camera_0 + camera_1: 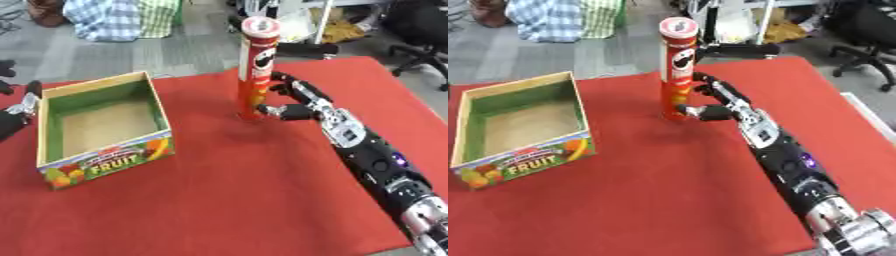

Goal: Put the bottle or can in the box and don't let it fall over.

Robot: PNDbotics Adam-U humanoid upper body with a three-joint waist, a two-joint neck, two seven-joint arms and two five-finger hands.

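Pringles can (256,70), tall and red with a pale lid, stands upright on the red tablecloth (227,200) near the far edge of the table, a little right of the middle. The right hand (297,102) is at its lower half from the right side: the thumb reaches toward the base of the can and the fingers (710,85) end at its right side, higher up, so the hand is beside the can. Whether the fingers press on the can or only lie close to it cannot be told. The black forearm with its silver joints runs from the hand down to the near right corner of the table.

The cardboard fruit box (522,125) sits well apart from the can, toward the left edge of the table. It is open at the top, with green inner walls and a tan bottom, and nothing lies in it. The side turned toward the near edge bears the word FRUIT and pictures of fruit.

The left hand (22,107) shows only at the left edge of the left eye view, just beside the box's left wall; how its fingers stand cannot be told.
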